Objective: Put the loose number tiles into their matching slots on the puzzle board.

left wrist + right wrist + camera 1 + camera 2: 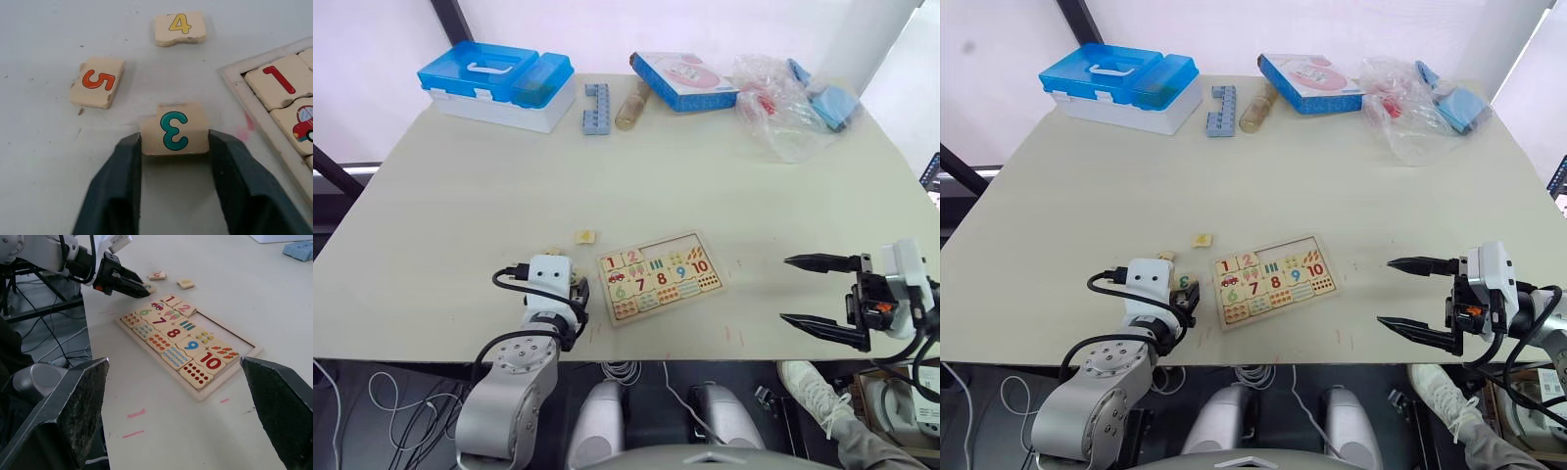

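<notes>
Left gripper (pixel 173 147) fingers clamping green 3 tile (pixel 174 128)

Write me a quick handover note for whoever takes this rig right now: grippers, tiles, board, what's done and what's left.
Left gripper: fingers on both sides of the green 3 tile, on the table just off the puzzle board's left edge.
Right gripper: open, holding nothing, hovering off the board's right side.
Done: 1 tile and 2 tile sit in the top row.
Loose: 5 tile and 4 tile lie on the table left of the board.
Left: seat the 3, then the 4 and 5, in the open top-row slots.
</notes>
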`<state>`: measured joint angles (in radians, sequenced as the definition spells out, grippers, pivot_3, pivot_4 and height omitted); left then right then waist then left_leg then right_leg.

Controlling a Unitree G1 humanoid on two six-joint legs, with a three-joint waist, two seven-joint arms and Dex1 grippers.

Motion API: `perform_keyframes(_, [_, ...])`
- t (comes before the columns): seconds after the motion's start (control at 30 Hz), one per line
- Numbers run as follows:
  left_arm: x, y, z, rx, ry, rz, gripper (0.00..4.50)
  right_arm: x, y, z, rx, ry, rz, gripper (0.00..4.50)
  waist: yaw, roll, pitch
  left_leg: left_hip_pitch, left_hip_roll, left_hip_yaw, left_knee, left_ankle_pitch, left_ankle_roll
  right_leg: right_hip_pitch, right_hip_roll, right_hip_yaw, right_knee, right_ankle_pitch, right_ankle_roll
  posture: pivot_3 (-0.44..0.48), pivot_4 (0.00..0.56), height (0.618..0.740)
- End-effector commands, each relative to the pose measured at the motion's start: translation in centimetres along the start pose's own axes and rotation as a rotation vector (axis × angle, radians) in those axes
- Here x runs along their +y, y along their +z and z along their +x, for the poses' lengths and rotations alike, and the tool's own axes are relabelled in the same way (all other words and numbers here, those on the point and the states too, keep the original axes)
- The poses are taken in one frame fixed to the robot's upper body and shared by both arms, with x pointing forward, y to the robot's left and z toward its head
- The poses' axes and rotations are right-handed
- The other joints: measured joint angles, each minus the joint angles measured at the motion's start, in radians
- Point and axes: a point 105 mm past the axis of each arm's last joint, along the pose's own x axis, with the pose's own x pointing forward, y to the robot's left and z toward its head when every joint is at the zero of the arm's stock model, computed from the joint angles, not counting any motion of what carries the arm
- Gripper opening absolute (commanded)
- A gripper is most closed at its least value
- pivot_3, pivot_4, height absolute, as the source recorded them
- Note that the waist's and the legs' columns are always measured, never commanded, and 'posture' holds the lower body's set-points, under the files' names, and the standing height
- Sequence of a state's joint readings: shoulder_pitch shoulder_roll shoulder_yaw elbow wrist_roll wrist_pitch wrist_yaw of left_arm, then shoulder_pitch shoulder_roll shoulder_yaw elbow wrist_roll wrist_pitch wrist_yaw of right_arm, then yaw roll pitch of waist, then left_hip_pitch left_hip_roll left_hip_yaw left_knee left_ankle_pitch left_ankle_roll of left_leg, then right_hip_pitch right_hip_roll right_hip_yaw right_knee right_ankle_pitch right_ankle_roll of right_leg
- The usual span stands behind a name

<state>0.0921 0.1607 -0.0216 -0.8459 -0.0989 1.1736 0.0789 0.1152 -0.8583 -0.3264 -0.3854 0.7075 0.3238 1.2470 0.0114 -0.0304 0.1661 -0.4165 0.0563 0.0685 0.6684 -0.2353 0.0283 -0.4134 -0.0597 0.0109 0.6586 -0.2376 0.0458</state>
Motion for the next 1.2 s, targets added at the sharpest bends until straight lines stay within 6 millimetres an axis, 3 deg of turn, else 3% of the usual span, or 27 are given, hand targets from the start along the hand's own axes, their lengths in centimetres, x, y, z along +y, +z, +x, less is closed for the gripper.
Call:
perform_keyframes(0.03, [0.5,0.1,0.0,-0.003,0.015,0.009,1.45,0.3,0.8,0.1,-0.015,0.006,-0.04,4.5,0.0,0.0,0.0,0.0,0.0,0.0,0.0,0.0,0.0,0.0,0.0,0.0,0.0,0.0,0.0,0.0,0.15,0.74])
perform_keyframes(0.4, [0.8,1.5,-0.3,-0.078,-0.102,0.027,1.45,0.8,1.6,0.6,-0.063,0.022,-0.072,4.5,0.001,0.0,0.0,0.0,0.0,0.0,0.0,0.0,0.0,0.0,0.0,0.0,0.0,0.0,0.0,0.0,0.15,0.74])
perform_keyframes(0.53, [1.3,2.7,-1.4,-0.146,-0.255,0.062,1.45,1.0,1.6,0.9,-0.076,0.024,-0.077,4.5,0.0,0.0,0.0,0.0,0.0,0.0,0.0,0.0,0.0,0.0,0.0,0.0,0.0,0.0,0.0,0.0,0.15,0.74])
perform_keyframes(0.8, [2.9,3.9,-3.3,-0.149,-0.768,0.323,1.45,1.3,0.8,1.7,-0.091,0.014,-0.077,4.5,0.001,-0.001,0.001,0.0,0.001,0.0,0.0,0.0,0.0,-0.001,-0.001,-0.001,0.0,0.0,0.0,0.0,0.15,0.74])
perform_keyframes(1.2, [6.4,3.3,-2.9,-0.066,-1.181,0.65,1.45,2.1,0.7,2.2,-0.095,0.009,-0.088,4.5,0.002,0.001,0.002,-0.001,0.001,0.003,-0.002,0.0,0.0,-0.002,-0.003,-0.002,-0.002,0.0,0.0,0.0,0.15,0.74])
